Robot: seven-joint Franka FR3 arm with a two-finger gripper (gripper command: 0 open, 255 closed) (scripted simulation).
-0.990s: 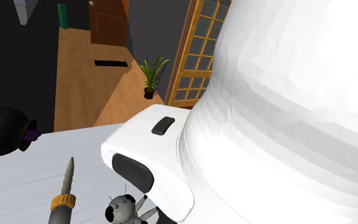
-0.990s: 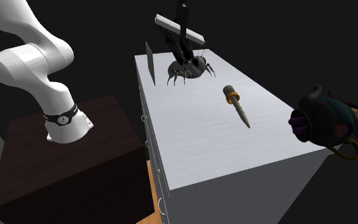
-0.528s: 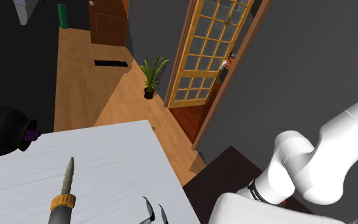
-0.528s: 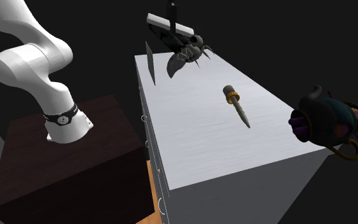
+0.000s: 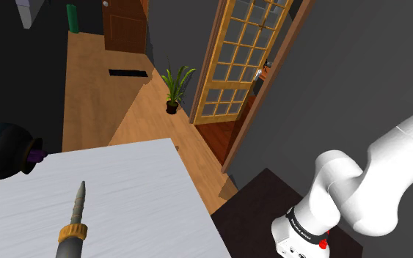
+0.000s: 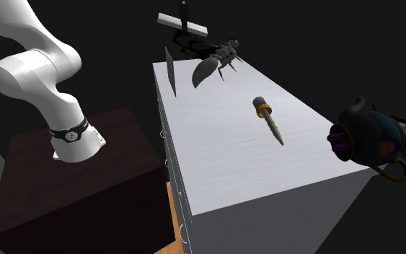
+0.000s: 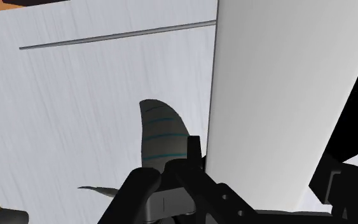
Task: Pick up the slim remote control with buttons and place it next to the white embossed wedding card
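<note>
Just beside the upright white card [image 6: 170, 72], the pincer [image 6: 194, 45] clasps a grey insect-like figure [image 6: 221, 52], partly hiding it.

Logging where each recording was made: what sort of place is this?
Probably a house's hallway or living area: wooden floor, a glass-paned wooden door and a potted plant beyond the white table.

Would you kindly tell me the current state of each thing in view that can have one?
Black two-finger tool: shut on the grey insect figure.
Insect figure: clasped, lifted above the white table.
Thin white card: standing upright on its edge.
Grey screwdriver with orange collar: lying flat on the table.
Wood-framed glass-paned door: standing open.
</note>
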